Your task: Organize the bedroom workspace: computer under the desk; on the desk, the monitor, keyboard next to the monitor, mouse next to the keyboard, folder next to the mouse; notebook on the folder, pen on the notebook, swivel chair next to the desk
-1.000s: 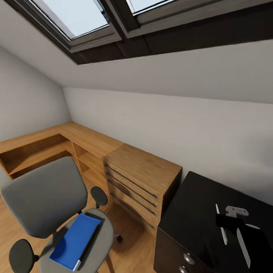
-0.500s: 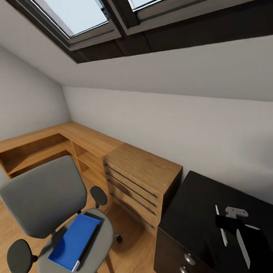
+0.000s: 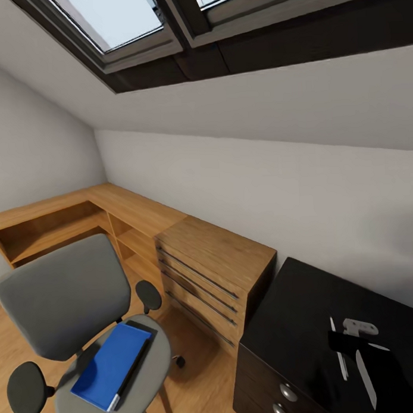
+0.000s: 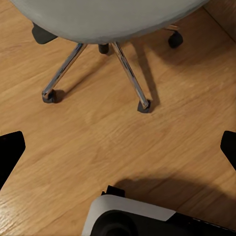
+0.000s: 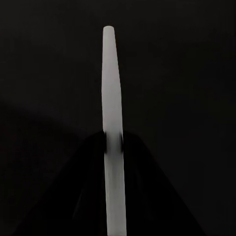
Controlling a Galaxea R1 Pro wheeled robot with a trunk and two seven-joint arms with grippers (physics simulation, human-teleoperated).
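Sloped white ceiling with a dark-framed skylight (image 3: 135, 30) runs down to a low wall, and a wooden shelf unit (image 3: 58, 226) follows the corner beneath it. A wooden chest (image 3: 212, 272) with four drawers stands just beside the black desk (image 3: 294, 322), whose near left corner and two round drawer knobs show at the lower right of the head view. Between the chest and the chair (image 3: 67, 306) lies a strip of bare wooden floor (image 3: 200, 373).

On the chair seat rests the blue folder (image 3: 111, 364), with the dark notebook (image 3: 133, 368) under it and showing along its right edge; both sit inside the seat's rim. One black armrest stands near the chest, well apart from the desk.

The right gripper (image 3: 355, 365) hangs over the desk near its front edge. It is closed on the white pen (image 5: 112, 123), which sticks out past the fingertips against the black desktop; whether the pen touches the top cannot be told.

In the left wrist view, the left gripper (image 4: 118, 147) is spread wide, its dark fingertips (image 4: 10, 150) at the two side edges and nothing between them. Below it are open floor, the chair's chrome legs (image 4: 130, 73) and castors, and the front edge of the seat.
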